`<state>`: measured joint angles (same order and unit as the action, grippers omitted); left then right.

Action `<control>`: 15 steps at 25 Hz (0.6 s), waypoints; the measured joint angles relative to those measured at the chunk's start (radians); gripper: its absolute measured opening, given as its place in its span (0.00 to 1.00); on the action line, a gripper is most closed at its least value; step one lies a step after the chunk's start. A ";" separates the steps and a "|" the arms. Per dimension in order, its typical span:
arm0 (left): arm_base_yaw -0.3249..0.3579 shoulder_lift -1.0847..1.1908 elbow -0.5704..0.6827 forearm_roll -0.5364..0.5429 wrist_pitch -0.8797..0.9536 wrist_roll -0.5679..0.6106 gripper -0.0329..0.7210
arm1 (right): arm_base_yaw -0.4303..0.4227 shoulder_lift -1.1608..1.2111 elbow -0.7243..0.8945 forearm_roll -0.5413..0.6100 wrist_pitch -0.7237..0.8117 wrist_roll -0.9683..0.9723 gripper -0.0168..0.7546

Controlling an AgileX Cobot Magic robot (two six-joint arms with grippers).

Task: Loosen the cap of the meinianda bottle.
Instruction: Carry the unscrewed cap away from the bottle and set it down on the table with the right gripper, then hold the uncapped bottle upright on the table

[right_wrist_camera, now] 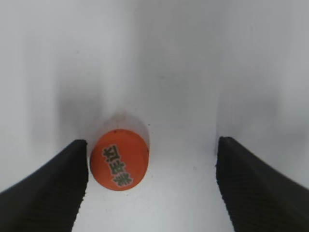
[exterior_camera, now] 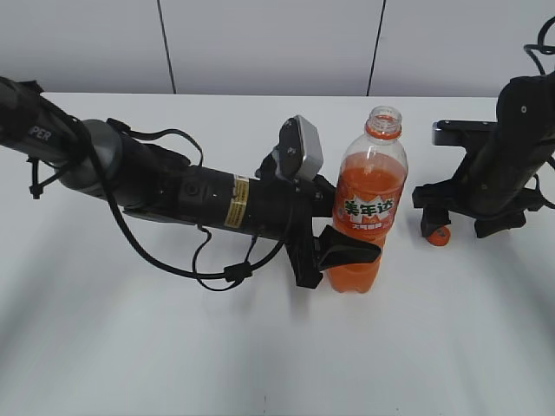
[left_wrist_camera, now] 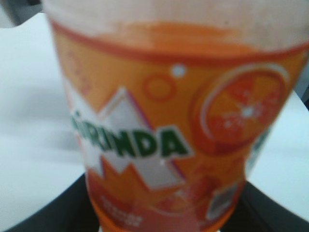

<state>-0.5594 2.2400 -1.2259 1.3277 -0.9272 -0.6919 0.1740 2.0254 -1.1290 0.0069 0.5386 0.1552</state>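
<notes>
A: right gripper (right_wrist_camera: 152, 188) first. Jaws stand wide apart, nothing between them under grip. The cap (right_wrist_camera: 119, 159) lies on the table (right_wrist_camera: 183, 72) between the two fingers (right_wrist_camera: 41, 188), hard by one finger, maybe just touching it, well clear of the other

B: so released, not held?

A: looks so. Cap sits free and flat, printed top facing the wrist camera. In the exterior view the cap (exterior_camera: 437, 236) is right under the right gripper (exterior_camera: 451, 227), down on the table (exterior_camera: 277, 347)

B: and the bottle?

A: the meinianda bottle (exterior_camera: 368, 204) stands upright, long axis vertical, mouth bare, no cap on the neck. It is to the left of the right gripper, apart from it, near the middle of the table

B: left side?

A: left gripper (exterior_camera: 334, 251) is clamped round the bottle's lower body, one finger (exterior_camera: 351, 250) across the front below the label. Left wrist view is all label, blurry, the meinianda bottle (left_wrist_camera: 164, 135) fills it, so jaws only show at the bottom corners

B: which arm is nearer what?

A: left arm has the bottle, right arm is nearest the cap. Judgement: cap is already off, beyond loosened. Any coming move for the right gripper turns on the cap sitting off-centre in the jaws, close to one finger, so lifting straight up clears it best
</notes>
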 joint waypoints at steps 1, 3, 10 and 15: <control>0.000 0.000 0.000 0.001 0.000 0.000 0.61 | 0.000 -0.001 0.000 0.000 0.003 0.001 0.83; 0.000 0.000 0.000 0.001 0.000 0.000 0.65 | 0.000 -0.003 -0.007 0.000 0.014 0.001 0.82; 0.023 0.000 0.000 0.059 -0.015 -0.018 0.79 | 0.000 -0.053 -0.034 0.000 0.037 0.001 0.80; 0.068 0.000 0.000 0.097 -0.025 -0.036 0.82 | 0.000 -0.087 -0.044 0.000 0.047 0.001 0.79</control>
<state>-0.4910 2.2400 -1.2259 1.4246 -0.9523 -0.7277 0.1740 1.9386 -1.1728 0.0069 0.5855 0.1562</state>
